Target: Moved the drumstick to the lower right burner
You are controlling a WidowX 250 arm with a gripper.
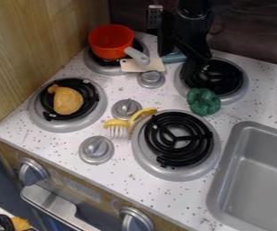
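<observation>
The drumstick (pixel 68 101) lay on the left burner (pixel 92 118), its narrow end toward the upper left; the side resting on the coil was hidden. The gripper (pixel 188 47) hung over the rear of the counter (pixel 128 155), and its dark shape merged with the upper right burner (pixel 240 83), so whether it was released or clenched could not be told. It covered part of that burner and of a teal object (pixel 174 58). The red pot (pixel 110 39) partly hid the burner beneath it. The right edge cut off the sink (pixel 249 167); at the lower left corner, a black and yellow item (pixel 20 223) was cropped beyond recognition.
</observation>
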